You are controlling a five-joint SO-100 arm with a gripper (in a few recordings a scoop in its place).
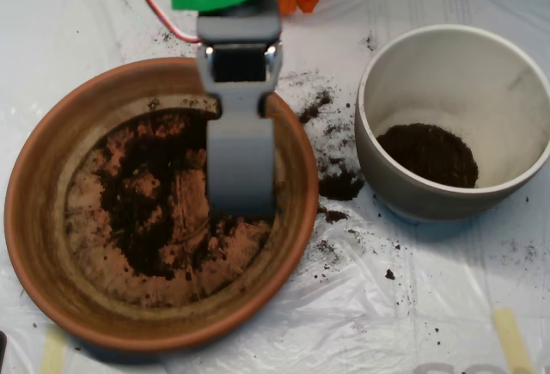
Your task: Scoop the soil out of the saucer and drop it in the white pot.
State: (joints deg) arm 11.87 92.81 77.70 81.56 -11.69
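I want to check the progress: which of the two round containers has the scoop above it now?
The saucer, the wide terracotta dish on the left. The grey scoop hangs over its soil; the white pot stands apart on the right.

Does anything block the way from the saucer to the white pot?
Nothing visible does: between the round terracotta saucer and the round off-white ceramic pot lie only spilled crumbs of dark soil on the plastic sheet.
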